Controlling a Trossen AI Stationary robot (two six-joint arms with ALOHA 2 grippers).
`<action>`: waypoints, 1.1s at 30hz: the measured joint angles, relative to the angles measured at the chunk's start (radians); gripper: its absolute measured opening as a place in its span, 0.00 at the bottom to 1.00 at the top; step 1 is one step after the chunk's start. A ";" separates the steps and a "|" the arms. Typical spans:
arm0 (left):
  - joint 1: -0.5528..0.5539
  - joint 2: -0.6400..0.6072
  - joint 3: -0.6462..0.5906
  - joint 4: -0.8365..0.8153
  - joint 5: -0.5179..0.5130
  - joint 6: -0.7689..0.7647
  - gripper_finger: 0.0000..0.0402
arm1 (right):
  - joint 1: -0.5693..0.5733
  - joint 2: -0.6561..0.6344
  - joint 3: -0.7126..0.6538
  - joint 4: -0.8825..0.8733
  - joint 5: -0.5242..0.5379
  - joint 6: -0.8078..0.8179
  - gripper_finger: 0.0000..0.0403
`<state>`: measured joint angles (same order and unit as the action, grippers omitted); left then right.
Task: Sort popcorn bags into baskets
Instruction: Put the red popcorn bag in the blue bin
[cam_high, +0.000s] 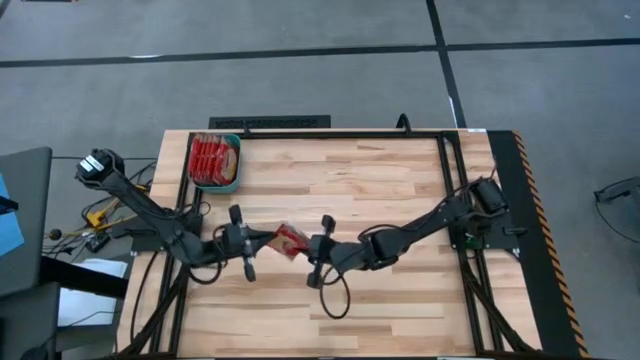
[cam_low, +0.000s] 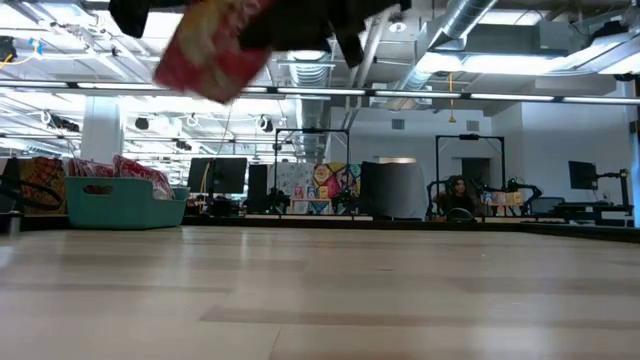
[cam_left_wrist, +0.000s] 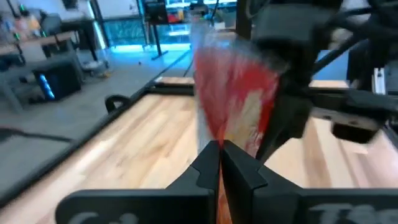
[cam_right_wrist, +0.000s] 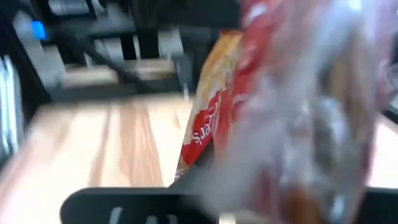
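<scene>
One red popcorn bag (cam_high: 291, 240) hangs in the air over the table's middle, between my two arms. It also shows high in the low view, tilted (cam_low: 210, 50). My left gripper (cam_high: 272, 240) is shut on its left end. My right gripper (cam_high: 312, 247) is right at its other end; the bag (cam_right_wrist: 211, 124) fills that wrist's view and hides the contact. The teal basket (cam_high: 215, 160) stands at the far left corner with several red bags lying in it. My left gripper pinches the bag's near edge (cam_left_wrist: 219, 134) between its two fingers (cam_left_wrist: 205, 165). The fingers lie level and come from the table's left. The bag stands out past them toward the right arm, lifted clear of the table.
A black frame (cam_high: 440, 135) runs around the wooden table top. The basket (cam_low: 125, 200) sits against the far left rail. Bare wood (cam_high: 400, 180) lies between the arms and the far edge, and more toward the near edge.
</scene>
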<state>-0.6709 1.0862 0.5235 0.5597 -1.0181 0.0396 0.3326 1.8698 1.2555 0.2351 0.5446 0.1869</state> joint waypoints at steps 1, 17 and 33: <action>-0.005 -0.016 0.000 -0.024 -0.005 0.020 0.00 | -0.005 -0.013 0.002 -0.068 -0.030 0.013 0.04; 0.365 0.053 0.164 -0.263 0.732 -0.104 0.51 | -0.107 -0.066 -0.001 -0.467 -0.594 0.093 0.04; 0.560 0.444 0.498 -0.578 1.293 -0.184 0.49 | -0.112 -0.066 -0.001 -0.490 -0.627 0.068 0.06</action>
<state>-0.1112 1.5301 1.0211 -0.0181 0.2746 -0.1441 0.2202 1.8042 1.2549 -0.2546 -0.0826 0.2546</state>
